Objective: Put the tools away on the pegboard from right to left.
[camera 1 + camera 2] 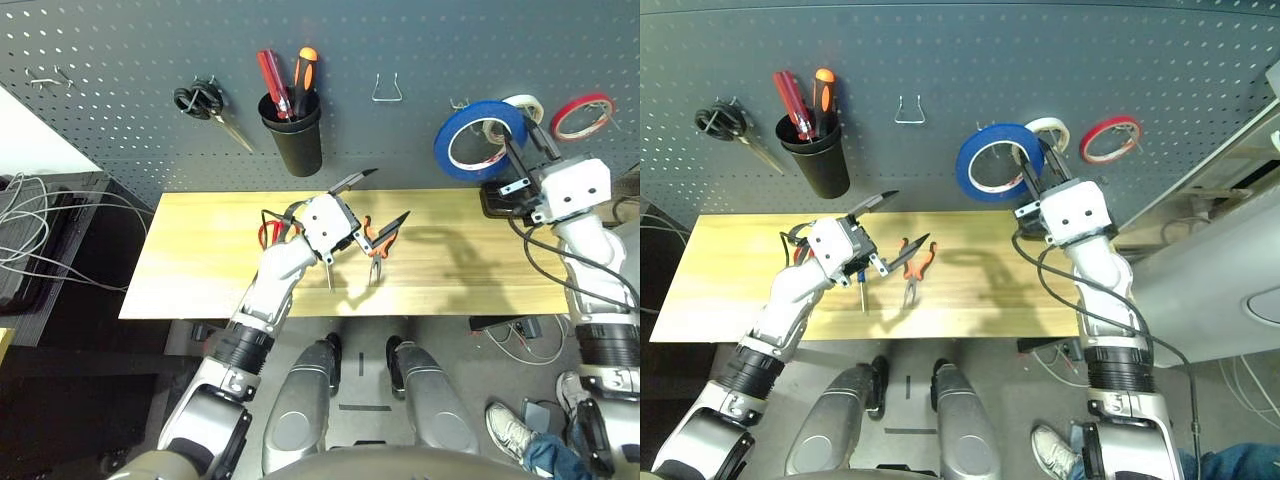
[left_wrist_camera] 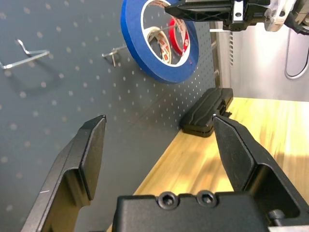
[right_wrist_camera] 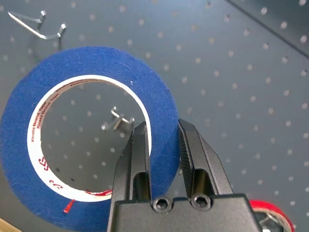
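My right gripper (image 3: 161, 130) is shut on the rim of the blue tape roll (image 3: 87, 63), holding it upright in front of the pegboard (image 1: 120, 60). A small metal hook (image 3: 116, 121) shows through the roll's hole. Over the middle of the wooden table (image 1: 200, 260) my left gripper (image 1: 385, 195) hovers open and holds nothing. Below it lie the orange-and-black pliers (image 1: 377, 240) and the slim screwdriver (image 1: 862, 290). The red-handled scissors (image 1: 268, 232) lie partly hidden behind my left wrist.
On the pegboard hang black-handled scissors (image 1: 205, 100), a black cup (image 1: 293, 135) with screwdrivers, a bare wire hook (image 1: 387, 90), a white tape roll (image 1: 525, 105) and a red one (image 1: 583, 115). A black box (image 1: 497, 200) sits at the table's back right.
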